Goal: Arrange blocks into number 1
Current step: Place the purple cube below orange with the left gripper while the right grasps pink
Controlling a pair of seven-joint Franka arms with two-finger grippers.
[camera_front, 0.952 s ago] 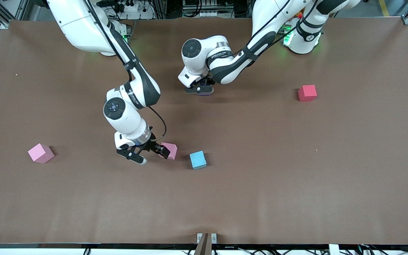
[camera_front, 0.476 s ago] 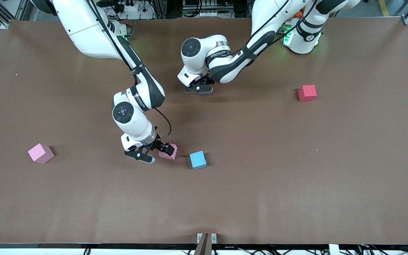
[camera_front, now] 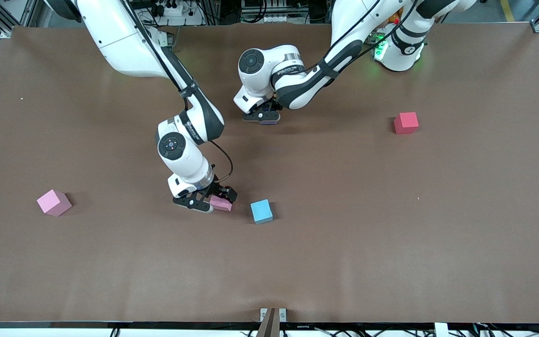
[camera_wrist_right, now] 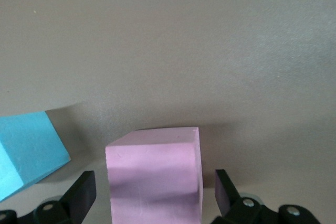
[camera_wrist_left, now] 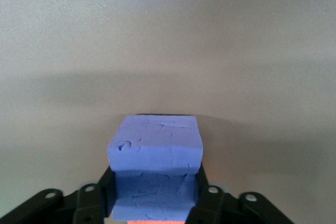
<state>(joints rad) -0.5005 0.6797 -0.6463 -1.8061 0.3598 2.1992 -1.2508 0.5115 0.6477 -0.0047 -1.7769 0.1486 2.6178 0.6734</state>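
— What covers the table (camera_front: 344, 243)?

— A plain brown sheet, edge to edge.

— And what sits on it?

— A pink cube (camera_front: 54, 202) near the right arm's end. Another pink cube (camera_front: 222, 203) toward the middle, with a light blue cube (camera_front: 261, 211) just beside it, apart. A red cube (camera_front: 405, 122) toward the left arm's end. A purple cube (camera_front: 268, 122) in the left gripper is farther from the front camera than the blue one.

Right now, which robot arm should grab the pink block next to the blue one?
The right arm. Its gripper is open around that pink block, a finger on each side. The left gripper is busy, shut on a purple block.
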